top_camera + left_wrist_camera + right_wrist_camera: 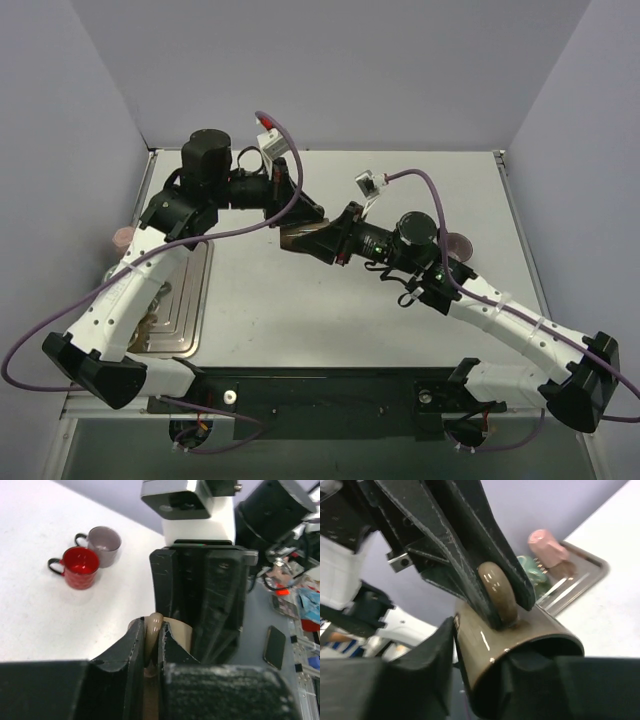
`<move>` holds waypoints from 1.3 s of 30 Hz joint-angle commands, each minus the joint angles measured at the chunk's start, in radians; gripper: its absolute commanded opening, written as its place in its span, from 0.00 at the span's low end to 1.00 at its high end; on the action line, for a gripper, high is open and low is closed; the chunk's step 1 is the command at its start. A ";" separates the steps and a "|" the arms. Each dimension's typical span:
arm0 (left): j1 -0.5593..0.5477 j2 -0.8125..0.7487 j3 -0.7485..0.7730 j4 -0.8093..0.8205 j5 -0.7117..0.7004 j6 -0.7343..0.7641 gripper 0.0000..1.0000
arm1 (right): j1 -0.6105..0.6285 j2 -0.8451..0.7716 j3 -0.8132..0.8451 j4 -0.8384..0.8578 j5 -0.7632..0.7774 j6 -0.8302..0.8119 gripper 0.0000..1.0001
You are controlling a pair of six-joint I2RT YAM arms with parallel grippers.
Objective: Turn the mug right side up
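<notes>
Left hand (151, 645): I see it pinching the brown mug (520, 630) by its handle (496, 592).
Right hand (477, 677): clamped across the mug's wall, twelve o'clock from me.

We see soft, even overhead light in the top view: the white table (300, 320) is bright and shadows under the arms stay faint. In the right wrist view, white glints streak the glossy brown mug (485, 650), and the tray (590, 572) at upper right is out of focus. In both wrist views, the fingers (115, 675) nearest the lens blur along the bottom edge.
</notes>
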 commanded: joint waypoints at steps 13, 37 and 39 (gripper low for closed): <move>0.121 -0.027 0.069 -0.258 -0.640 0.348 0.87 | -0.162 0.200 0.259 -0.785 0.470 -0.369 0.00; 0.530 0.117 -0.333 -0.266 -0.898 0.952 0.92 | -0.279 0.776 0.457 -0.941 0.553 -0.441 0.17; 0.530 0.142 -0.342 -0.256 -0.926 0.979 0.92 | -0.282 0.759 0.449 -0.941 0.539 -0.443 0.22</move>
